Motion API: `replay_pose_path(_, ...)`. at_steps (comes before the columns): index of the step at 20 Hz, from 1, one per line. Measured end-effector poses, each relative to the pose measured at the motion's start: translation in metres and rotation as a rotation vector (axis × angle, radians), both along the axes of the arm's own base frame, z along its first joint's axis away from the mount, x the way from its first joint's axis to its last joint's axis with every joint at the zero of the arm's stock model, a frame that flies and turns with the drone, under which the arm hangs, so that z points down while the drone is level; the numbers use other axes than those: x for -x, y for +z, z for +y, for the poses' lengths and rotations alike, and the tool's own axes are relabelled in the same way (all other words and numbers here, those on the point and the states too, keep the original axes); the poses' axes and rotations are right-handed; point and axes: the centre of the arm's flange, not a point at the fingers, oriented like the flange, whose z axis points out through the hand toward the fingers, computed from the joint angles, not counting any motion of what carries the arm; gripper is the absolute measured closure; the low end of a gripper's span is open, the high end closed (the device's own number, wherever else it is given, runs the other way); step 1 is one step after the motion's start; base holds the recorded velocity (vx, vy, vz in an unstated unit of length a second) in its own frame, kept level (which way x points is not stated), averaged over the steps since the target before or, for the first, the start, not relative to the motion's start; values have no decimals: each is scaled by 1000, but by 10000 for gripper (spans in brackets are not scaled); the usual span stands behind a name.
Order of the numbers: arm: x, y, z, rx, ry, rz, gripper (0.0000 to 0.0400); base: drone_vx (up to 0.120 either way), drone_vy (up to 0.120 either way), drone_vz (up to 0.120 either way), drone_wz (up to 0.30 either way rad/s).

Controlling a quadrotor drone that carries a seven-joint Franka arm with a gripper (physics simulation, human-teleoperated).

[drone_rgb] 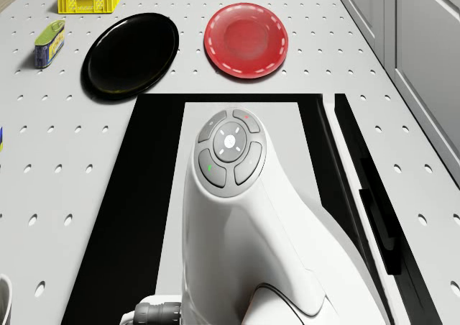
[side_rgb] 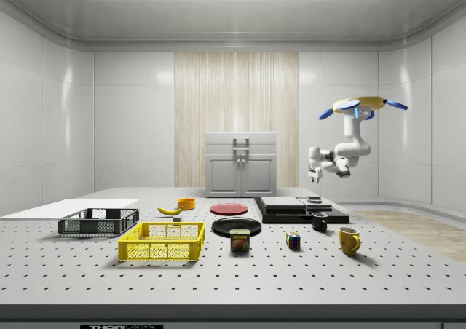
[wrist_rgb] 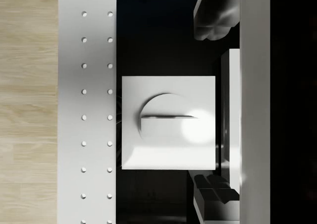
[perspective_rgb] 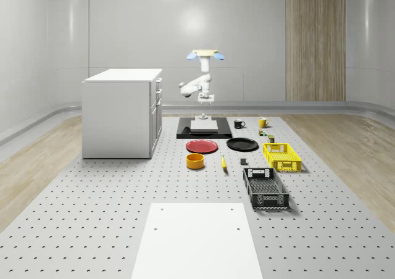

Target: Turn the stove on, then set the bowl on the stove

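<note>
The stove (perspective_rgb: 203, 129) is a black slab with a pale top plate, lying at the back of the table. Its switch is a white square block (wrist_rgb: 168, 122) with a round slotted knob (wrist_rgb: 168, 116), also seen from the side (side_rgb: 314, 199). The drone (perspective_rgb: 204, 55) hovers above the stove's far end. My gripper (perspective_rgb: 204, 100) hangs open in the air over the switch, not touching it. In the wrist view its fingertips (wrist_rgb: 214, 23) stand wide apart beside the block. The yellow bowl (perspective_rgb: 195, 161) sits on the table in front of the red plate, far from the gripper.
A red plate (perspective_rgb: 202, 146) and a black plate (perspective_rgb: 242, 144) lie in front of the stove. A white cabinet (perspective_rgb: 123, 112) stands at the whole-scene view's left. Two mugs (perspective_rgb: 238, 124), a yellow crate (perspective_rgb: 281, 156), a black crate (perspective_rgb: 265, 187) and a banana (perspective_rgb: 223, 163) are on the right.
</note>
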Motion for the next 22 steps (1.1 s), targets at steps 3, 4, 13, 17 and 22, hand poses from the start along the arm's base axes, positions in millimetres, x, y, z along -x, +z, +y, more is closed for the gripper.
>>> replay_pose_path(3, 0, 0, 0, 1, 0, 0, 0, 0, 0, -120, 0)
replay_pose_path(4, 0, 0, 0, 2, 0, 0, 0, 80, 0, -120, 0)
replay_pose_path(13, 0, 0, 0, 3, 0, 0, 0, 36, -18, -102, 0)
replay_pose_path(17, 0, 0, 0, 3, 0, 0, 0, 0, -50, -120, 0)
replay_pose_path(22, 0, 0, 0, 3, 0, 0, 0, 0, 0, -64, 0)
